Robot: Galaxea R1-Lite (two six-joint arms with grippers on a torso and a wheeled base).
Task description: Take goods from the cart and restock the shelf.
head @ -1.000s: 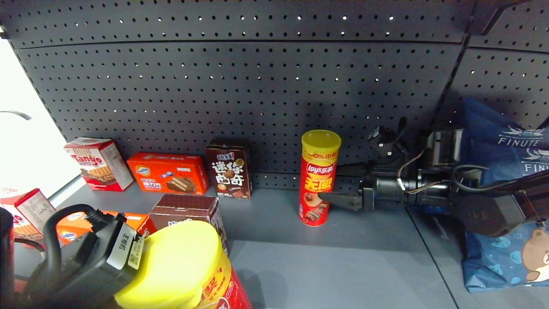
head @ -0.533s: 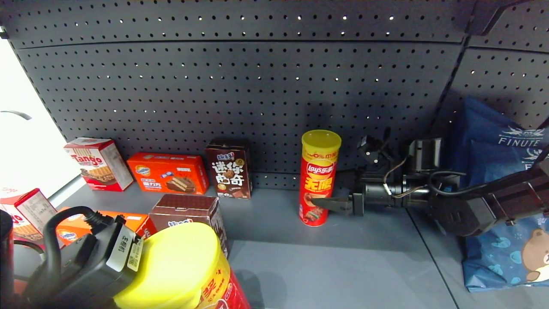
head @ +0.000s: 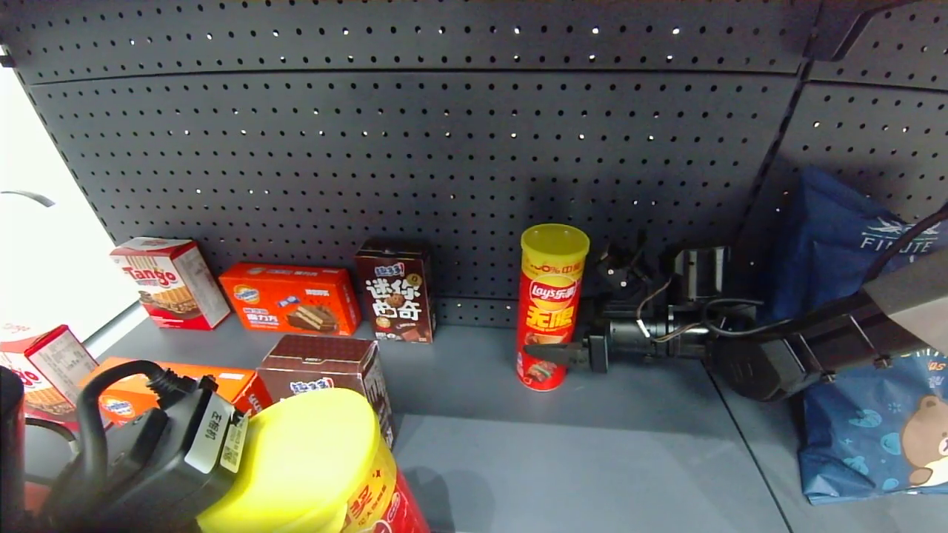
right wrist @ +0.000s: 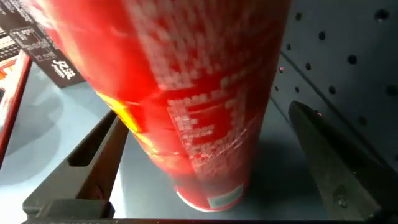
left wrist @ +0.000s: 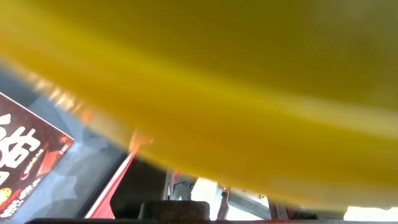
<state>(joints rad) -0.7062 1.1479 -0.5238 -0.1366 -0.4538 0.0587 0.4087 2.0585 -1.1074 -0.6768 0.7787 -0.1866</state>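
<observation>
Two cans matter to me right now. One can stands upright near the back edge of the shelf, about midway along it and just in front of the perforated back panel. It is in line with the brown box and orange box that run toward the back left corner, and I judge that row explains its spot. My right tool sits level at the can's right side, spread open, one finger on each side low on the body. The right wrist view shows a gap on the panel side, so nothing is clamped. Low seems sensible to me. The tube is tall, narrow and round, with glossy red wrap over stiff card and a smooth yellow plastic lid, and it would likely tip easily on the flat, matte grey metal. My left tool grips the second can, tilted near the shelf's front edge toward the left corner and, I reckon, next to go on. A soft blue bag slumps at the right end.
</observation>
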